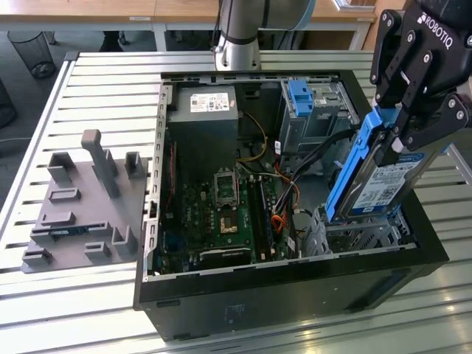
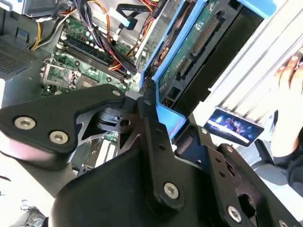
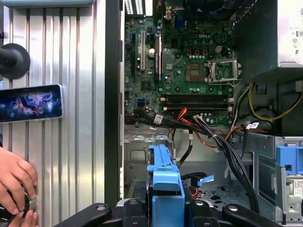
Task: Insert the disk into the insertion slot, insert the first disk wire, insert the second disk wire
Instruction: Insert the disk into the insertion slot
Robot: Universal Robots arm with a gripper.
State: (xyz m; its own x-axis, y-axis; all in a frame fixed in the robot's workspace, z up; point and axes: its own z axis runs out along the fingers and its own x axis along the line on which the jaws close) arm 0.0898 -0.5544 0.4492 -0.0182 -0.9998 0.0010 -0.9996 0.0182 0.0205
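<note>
My gripper (image 1: 402,136) is shut on the disk (image 1: 377,186), a silver-black drive with a white and blue label in a bright blue caddy. The disk hangs tilted, its lower end just above the insertion slot (image 1: 361,237), a low perforated silver bay at the open case's near right corner. In the second wrist view the black fingers (image 2: 142,113) clamp the blue caddy (image 2: 166,117), and the drive's green board (image 2: 199,42) faces the camera. In the first wrist view the caddy (image 3: 165,182) points down toward the bay's metal floor (image 3: 139,158). Loose black, red and orange cables (image 3: 213,137) run beside the bay.
The open black case (image 1: 280,295) lies on a slatted metal table (image 1: 103,96). A taller grey cage with a blue tab (image 1: 304,103) stands behind the slot. A grey fixture (image 1: 81,206) sits at the exterior view's left. A phone (image 3: 31,102) and a person's hand (image 3: 14,182) rest beside the case.
</note>
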